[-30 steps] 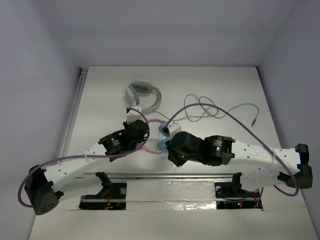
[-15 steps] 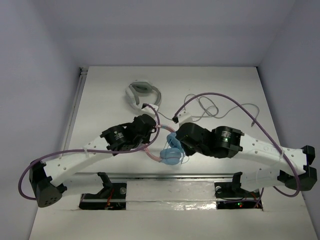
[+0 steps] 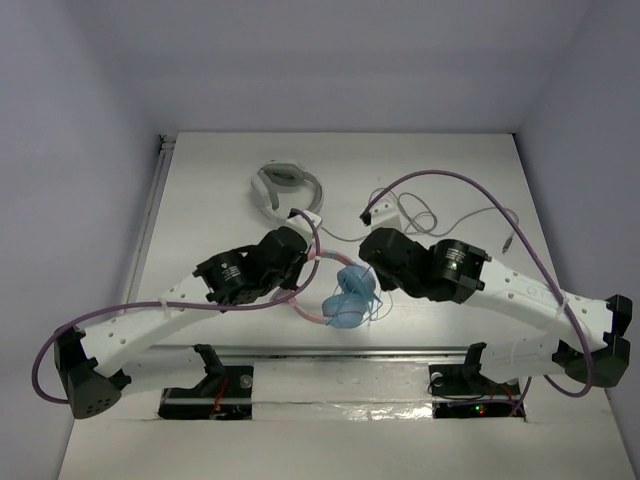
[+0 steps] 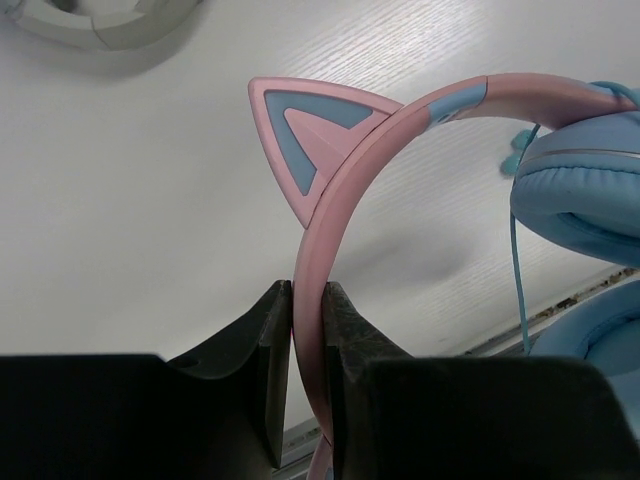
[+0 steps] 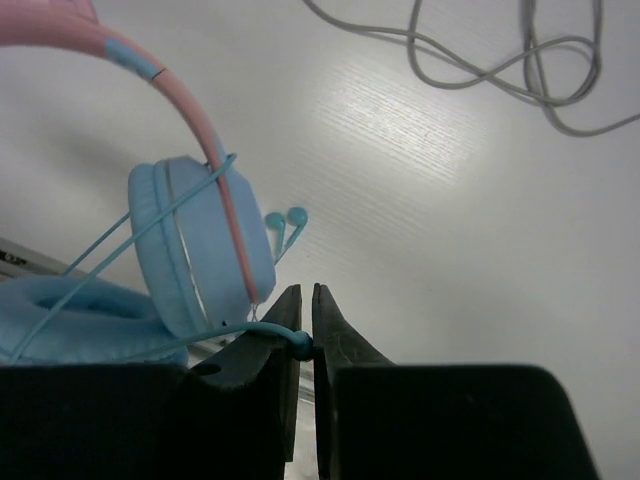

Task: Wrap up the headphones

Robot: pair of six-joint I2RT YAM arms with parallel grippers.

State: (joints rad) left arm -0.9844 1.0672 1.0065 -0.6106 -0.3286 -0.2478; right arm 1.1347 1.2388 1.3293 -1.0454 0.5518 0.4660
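Observation:
The headphones (image 3: 345, 300) have a pink headband with a cat ear (image 4: 310, 135) and light-blue ear cups (image 5: 200, 245). They are held up between the arms above the table. My left gripper (image 4: 307, 300) is shut on the pink headband (image 4: 312, 260). My right gripper (image 5: 306, 300) is shut on the thin light-blue cable (image 5: 250, 333), which runs across the ear cup. In the top view the left gripper (image 3: 300, 262) is left of the cups and the right gripper (image 3: 372, 268) is right of them.
A grey-white headset (image 3: 288, 188) lies behind the left gripper; it also shows in the left wrist view (image 4: 100, 20). A loose grey cable (image 3: 440, 215) lies at the back right, also in the right wrist view (image 5: 500, 60). A metal rail (image 3: 340, 350) runs along the front edge.
The right gripper has swung back and to the right, drawing the blue cable around the ear cups. The ear cups have come into view between the arms. The left gripper moved slightly right.

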